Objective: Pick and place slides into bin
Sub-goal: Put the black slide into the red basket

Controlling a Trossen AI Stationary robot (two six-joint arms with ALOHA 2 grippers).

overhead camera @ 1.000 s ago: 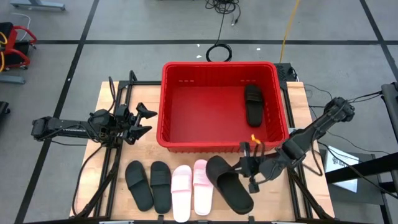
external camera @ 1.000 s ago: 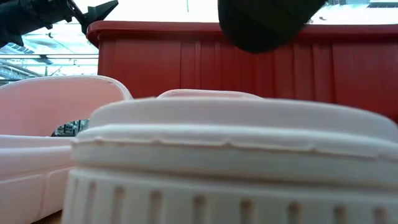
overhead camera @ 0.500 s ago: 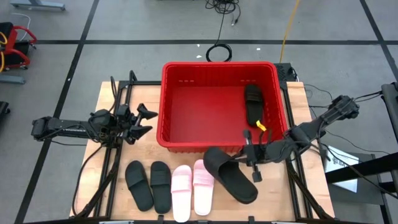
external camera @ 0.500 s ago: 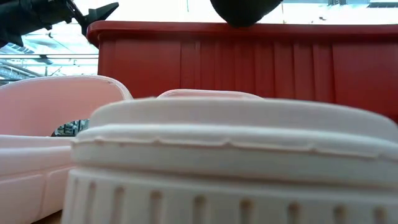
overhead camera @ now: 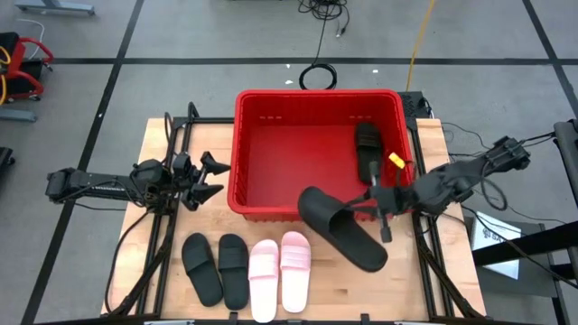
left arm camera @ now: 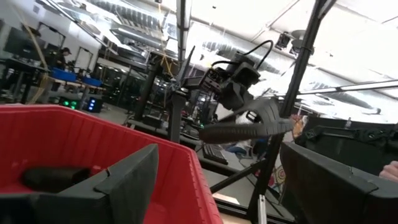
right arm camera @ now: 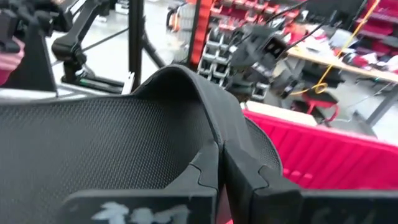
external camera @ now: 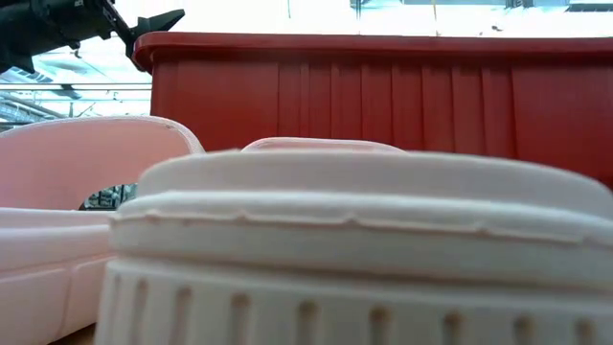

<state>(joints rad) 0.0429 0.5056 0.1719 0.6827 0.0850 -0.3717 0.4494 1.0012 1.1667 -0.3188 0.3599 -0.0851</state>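
My right claw (overhead camera: 372, 200), clamped on a black slide (overhead camera: 341, 227), carries it; next, swing toward twelve o'clock over the bin (overhead camera: 244, 149) and release.

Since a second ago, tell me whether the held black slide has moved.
Yes. The black slide in the right tool rose toward the red bin, now overlapping its near rim.

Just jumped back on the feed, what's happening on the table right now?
The right end effector is shut on a black slide, holding it in the air at the red bin's front rim. One black slide lies inside. Two black and two pink slides wait on the table. The left end effector is open beside the bin.
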